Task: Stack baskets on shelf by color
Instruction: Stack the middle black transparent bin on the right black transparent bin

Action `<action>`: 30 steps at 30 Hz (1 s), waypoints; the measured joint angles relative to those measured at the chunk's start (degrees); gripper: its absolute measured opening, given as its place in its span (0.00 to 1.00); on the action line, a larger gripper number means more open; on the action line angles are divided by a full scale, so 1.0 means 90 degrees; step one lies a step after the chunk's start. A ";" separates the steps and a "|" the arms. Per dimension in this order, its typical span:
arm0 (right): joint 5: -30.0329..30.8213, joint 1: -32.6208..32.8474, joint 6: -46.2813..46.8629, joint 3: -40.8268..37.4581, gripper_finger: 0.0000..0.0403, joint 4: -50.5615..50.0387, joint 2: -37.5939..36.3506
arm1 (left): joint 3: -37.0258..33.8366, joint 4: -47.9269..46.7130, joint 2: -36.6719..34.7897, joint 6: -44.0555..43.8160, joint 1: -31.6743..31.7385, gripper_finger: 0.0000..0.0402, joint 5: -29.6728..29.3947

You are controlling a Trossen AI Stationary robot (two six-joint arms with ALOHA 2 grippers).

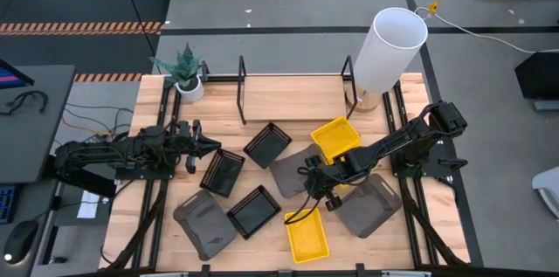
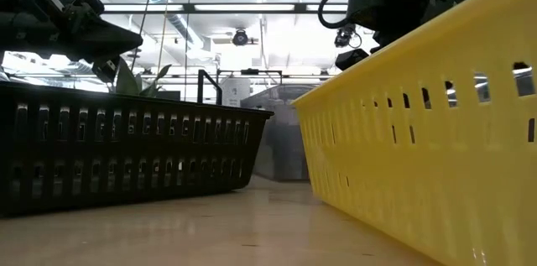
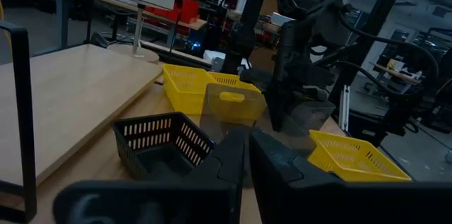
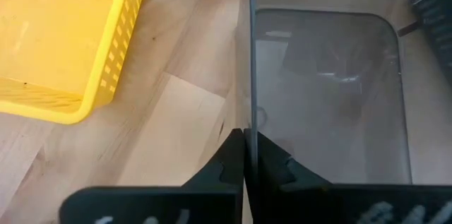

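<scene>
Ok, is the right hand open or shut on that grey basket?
Shut. In the wrist view, the right hand has its fingers pinched together over the thin side wall of the grey basket.

High view looks straight down; low view sits at tabletop level; both share a yellow basket (image 1: 307, 235) (image 2: 436, 123).

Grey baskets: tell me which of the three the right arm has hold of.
The middle grey basket, beside the upper yellow basket. The right tool is shut on its rim; the other two grey ones lie free near the table's front edge.
</scene>
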 joint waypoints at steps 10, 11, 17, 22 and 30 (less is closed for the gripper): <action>0.0026 0.0000 -0.0036 0.0148 0.02 -0.0292 -0.0015 | 0.0000 -0.0001 0.0000 -0.0002 0.0001 0.09 -0.0002; 0.0062 0.0000 -0.0037 0.0205 0.02 -0.0368 -0.0015 | 0.0000 -0.0001 0.0000 -0.0002 0.0000 0.09 -0.0002; 0.0228 0.0000 0.0111 0.0646 0.02 -0.0970 -0.0015 | 0.0000 -0.0001 -0.0002 0.0001 -0.0001 0.07 -0.0002; 0.0240 -0.0002 0.0156 0.0972 0.01 -0.1341 -0.0015 | 0.0000 0.0000 -0.0002 -0.0002 0.0000 0.09 -0.0002; 0.0509 0.0000 0.0503 0.1583 0.02 -0.2289 -0.0015 | 0.0000 -0.0001 -0.0002 -0.0002 0.0000 0.08 -0.0002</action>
